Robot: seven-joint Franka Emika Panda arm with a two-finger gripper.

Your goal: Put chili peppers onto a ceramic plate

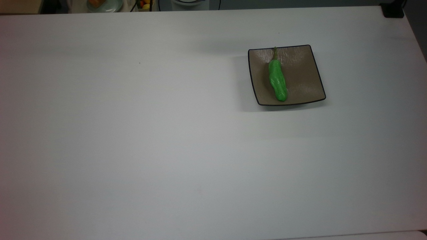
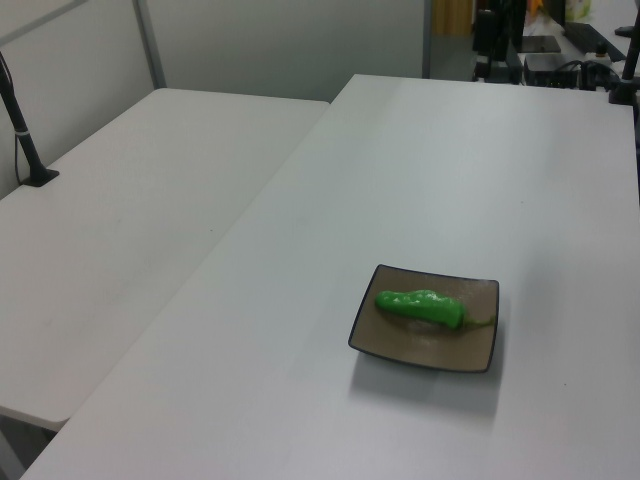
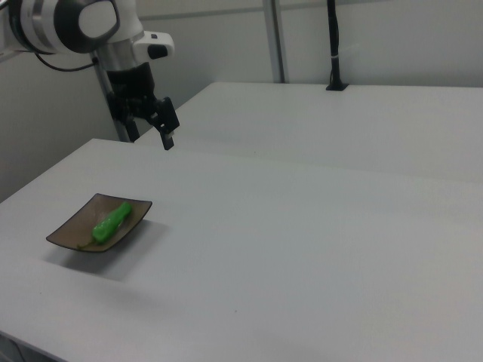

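Note:
The bright green chili pepper point(image 1: 277, 80) lies lengthwise on the square taupe-brown ceramic plate point(image 1: 300, 76), stem toward the top view's upper edge. In the left view the pepper point(image 2: 420, 305) rests across the plate point(image 2: 420, 348). In the right view the pepper point(image 3: 112, 221) lies on the plate point(image 3: 75, 230) near the table's left side. My gripper point(image 3: 157, 138) hangs open and empty well above the table, behind and to the right of the plate, far clear of it.
The white table point(image 1: 166, 133) spreads wide to the top view's left of the plate. A second white table point(image 2: 120, 200) adjoins it, with a black post point(image 2: 20, 130) on it. A black block point(image 1: 393, 10) sits at the top view's upper right corner.

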